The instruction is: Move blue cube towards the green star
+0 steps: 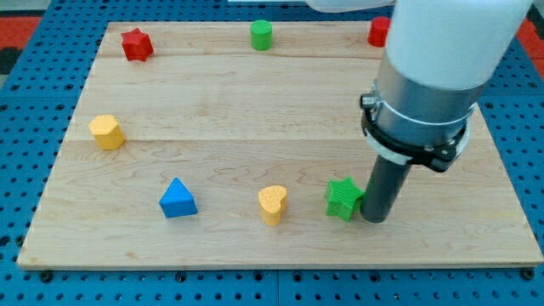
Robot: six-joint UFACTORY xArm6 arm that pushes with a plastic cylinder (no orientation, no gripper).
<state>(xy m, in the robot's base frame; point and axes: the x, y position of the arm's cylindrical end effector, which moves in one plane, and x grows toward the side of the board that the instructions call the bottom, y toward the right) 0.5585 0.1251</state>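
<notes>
The green star (342,199) lies at the board's lower right. My tip (374,220) stands on the board just to the star's right, touching or almost touching its right side. No blue cube shows in the view; the arm's body covers part of the board's right side. The only blue block I see is a blue triangular one (178,199) at the lower left, far from my tip.
A yellow heart (272,204) lies left of the green star. A yellow block (106,132) sits at the left edge. A red star (136,44), a green cylinder (261,35) and a partly hidden red block (378,31) line the wooden board's (255,110) top.
</notes>
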